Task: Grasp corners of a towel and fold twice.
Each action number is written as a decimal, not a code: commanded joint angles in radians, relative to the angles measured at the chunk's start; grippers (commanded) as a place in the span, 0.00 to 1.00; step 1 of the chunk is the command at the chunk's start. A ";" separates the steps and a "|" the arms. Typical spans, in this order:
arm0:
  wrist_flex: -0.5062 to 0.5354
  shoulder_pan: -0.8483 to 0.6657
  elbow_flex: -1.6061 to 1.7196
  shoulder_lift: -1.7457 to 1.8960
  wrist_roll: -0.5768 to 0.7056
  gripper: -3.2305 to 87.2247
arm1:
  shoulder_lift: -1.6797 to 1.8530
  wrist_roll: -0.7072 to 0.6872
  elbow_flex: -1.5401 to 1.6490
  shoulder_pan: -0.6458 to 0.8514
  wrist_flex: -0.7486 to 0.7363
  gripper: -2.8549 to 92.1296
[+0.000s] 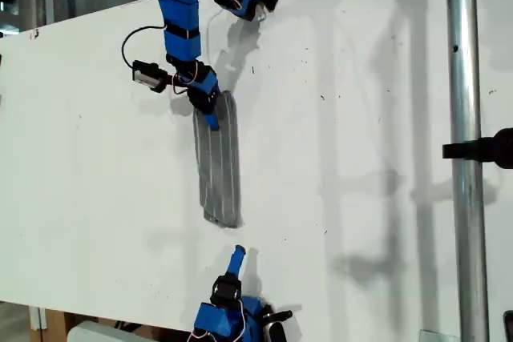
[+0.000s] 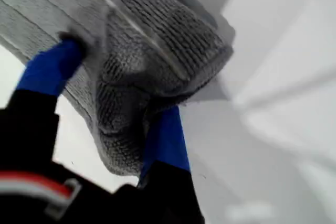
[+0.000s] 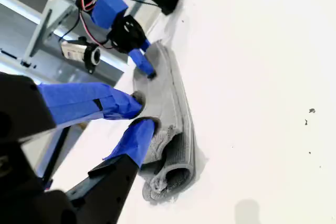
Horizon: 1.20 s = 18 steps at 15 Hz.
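"Where's the towel (image 1: pixel 220 166) just now?"

"On the white desk (image 1: pixel 361 118), a bit toward the exterior view's left of middle. It's folded into a long narrow strip, with the stripes running along its length. One end points toward the top of that view and the other toward the bottom."

"Is anything holding it?"

"Not yet. The first end effector (image 1: pixel 210 110) is still closing on it. It's at the strip's upper end in the exterior view. Its own camera shows the two blue fingers (image 2: pixel 165 135) closing on a bunched fold of the grey knit (image 2: pixel 157 51), one on each side of the cloth."

"And the other one?"

"The second end effector (image 1: pixel 236 258) is near the bottom edge of the exterior view, pointing at the strip's lower end and just short of it. In its own camera the jaws are a little apart with nothing between them (image 3: pixel 143 111). The rolled end of the towel (image 3: pixel 173 108) lies just past the tips. The first end effector (image 3: pixel 144 66) shows at the far end."

"Anything else?"

"A metal pole (image 1: pixel 461 118) stands at the exterior view's right."
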 commanded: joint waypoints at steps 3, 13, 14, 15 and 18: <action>0.006 0.008 -0.015 0.005 -0.008 0.08 | 0.230 -0.046 -0.046 0.006 0.221 0.03; -0.066 0.025 0.015 0.005 0.005 0.09 | 0.670 0.037 -0.166 -0.189 0.649 0.03; -0.066 0.029 0.015 0.005 0.002 0.09 | 0.505 0.034 -0.175 -0.201 0.499 0.03; -0.067 0.034 0.015 0.005 -0.005 0.08 | 0.357 0.037 -0.184 -0.209 0.376 0.03; -0.071 0.041 0.025 0.005 -0.012 0.09 | 0.080 0.044 -0.219 -0.216 0.199 0.03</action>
